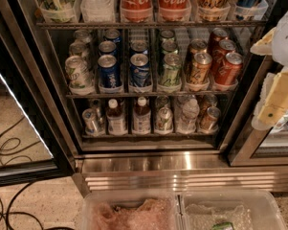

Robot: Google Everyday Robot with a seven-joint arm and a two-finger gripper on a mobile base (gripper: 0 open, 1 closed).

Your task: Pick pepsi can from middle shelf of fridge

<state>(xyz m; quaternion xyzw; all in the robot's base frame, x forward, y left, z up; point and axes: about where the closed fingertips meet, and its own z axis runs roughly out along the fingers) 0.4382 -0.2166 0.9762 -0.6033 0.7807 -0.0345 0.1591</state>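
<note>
The fridge [148,164] stands open in front of me, with its steel base below. Its middle shelf [148,94] holds rows of cans in clear trays. Blue pepsi cans [109,71] fill two columns left of centre, and the front one of the second column [140,70] sits beside the first. My gripper [276,97], cream and white, hangs at the right edge of the view in front of the fridge's right frame. It is well to the right of the blue cans and touches none of them.
Green-white cans [78,72] stand left of the blue ones, and orange cans [227,68] at the right. Coca-Cola cans stand among others on the shelf above, small bottles [141,115] on the shelf below. The glass door [19,128] is swung open at left. Cables [9,147] lie on the floor. Clear bins [129,210] sit at the bottom.
</note>
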